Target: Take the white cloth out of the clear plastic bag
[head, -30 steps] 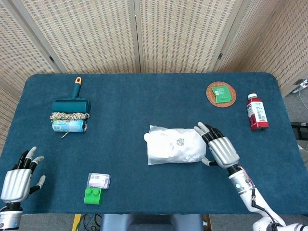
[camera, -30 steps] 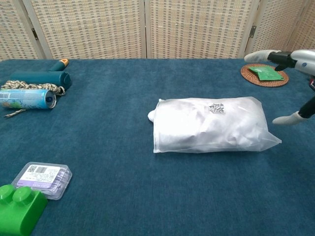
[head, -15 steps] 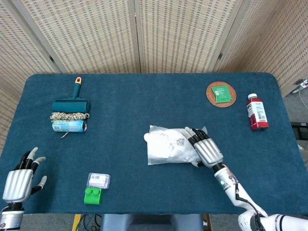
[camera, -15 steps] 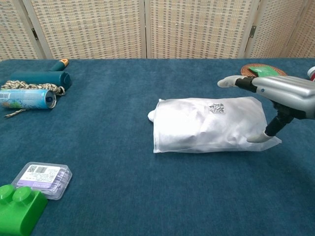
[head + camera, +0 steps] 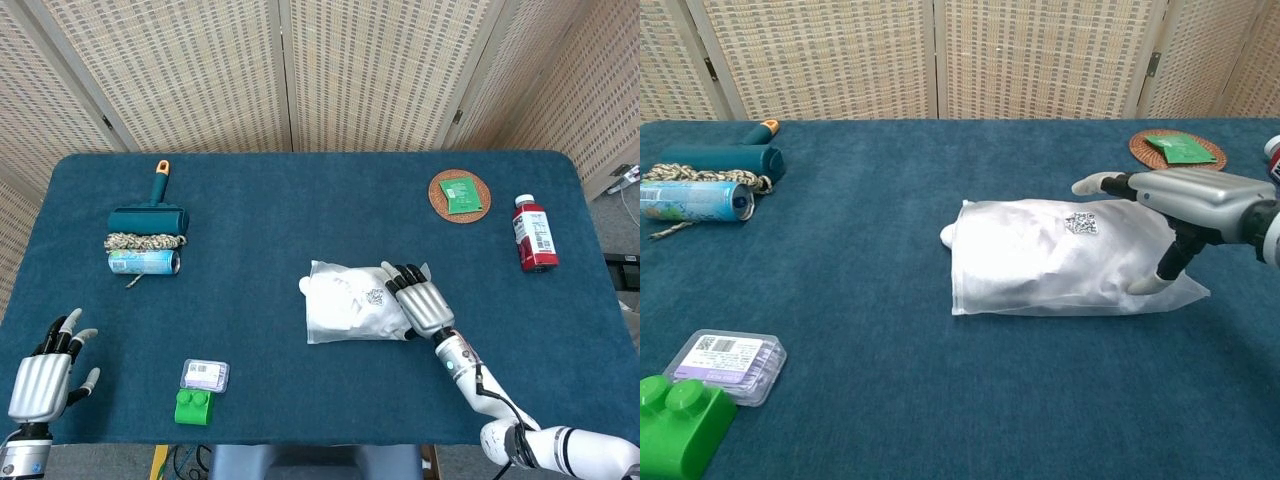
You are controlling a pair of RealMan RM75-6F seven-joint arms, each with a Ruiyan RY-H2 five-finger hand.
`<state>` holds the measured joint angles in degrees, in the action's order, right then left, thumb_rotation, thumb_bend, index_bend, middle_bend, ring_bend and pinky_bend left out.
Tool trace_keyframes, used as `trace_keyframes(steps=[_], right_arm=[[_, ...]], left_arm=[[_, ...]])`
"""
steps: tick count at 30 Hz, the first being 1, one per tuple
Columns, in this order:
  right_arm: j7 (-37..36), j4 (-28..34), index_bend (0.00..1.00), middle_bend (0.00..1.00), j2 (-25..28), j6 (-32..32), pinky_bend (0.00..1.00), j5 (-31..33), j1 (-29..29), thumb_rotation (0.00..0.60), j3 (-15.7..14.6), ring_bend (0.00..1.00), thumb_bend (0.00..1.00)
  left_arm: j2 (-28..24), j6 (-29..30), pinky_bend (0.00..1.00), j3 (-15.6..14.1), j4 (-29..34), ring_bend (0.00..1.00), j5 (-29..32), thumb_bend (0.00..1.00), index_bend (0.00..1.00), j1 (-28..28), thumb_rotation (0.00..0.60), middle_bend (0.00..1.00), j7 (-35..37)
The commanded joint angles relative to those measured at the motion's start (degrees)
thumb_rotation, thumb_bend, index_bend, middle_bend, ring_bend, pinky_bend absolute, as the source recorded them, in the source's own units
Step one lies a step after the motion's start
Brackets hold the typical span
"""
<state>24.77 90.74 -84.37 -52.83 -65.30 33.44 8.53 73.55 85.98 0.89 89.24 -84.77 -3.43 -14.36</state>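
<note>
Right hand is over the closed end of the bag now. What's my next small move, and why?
Probably close the right hand on the clear plastic bag to pin that end. Its fingers are spread over the bag and its thumb touches the near edge, gripping nothing. The white cloth peeks out the opposite end, and the left hand is open, far off.

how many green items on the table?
2: a green block at the front left beside a clear box, and a green packet on the round coaster, back right.
</note>
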Motion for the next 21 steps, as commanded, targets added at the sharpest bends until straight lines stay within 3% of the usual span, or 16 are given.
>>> trace_keyframes(steps=[1, 12, 21], right_arm=[[1.4, -0.5, 0.00, 0.00, -0.8, 0.2, 0.06, 1.9, 0.9, 0.600, 0.2, 0.00, 0.00], [1.1, -3.2, 0.00, 0.00, -2.2, 1.9, 0.07, 5.0, 3.6, 0.600, 0.5, 0.00, 0.00], [2.0, -5.5, 0.00, 0.12, -2.7, 5.3, 0.27, 8.0, 6.6, 0.600, 0.3, 0.08, 0.00]], left_arm=[[0.0, -0.2, 0.35, 0.0, -0.1, 0.08, 0.1, 0.32, 0.27, -0.1, 0.600, 0.07, 0.0], [0.2, -0.2, 0.35, 0.0, -0.1, 0.08, 0.0, 0.32, 0.27, 0.0, 0.600, 0.07, 0.0], [0.1, -0.4, 0.35, 0.0, 0.4, 0.08, -0.2, 0.32, 0.27, -0.2, 0.600, 0.07, -0.4]])
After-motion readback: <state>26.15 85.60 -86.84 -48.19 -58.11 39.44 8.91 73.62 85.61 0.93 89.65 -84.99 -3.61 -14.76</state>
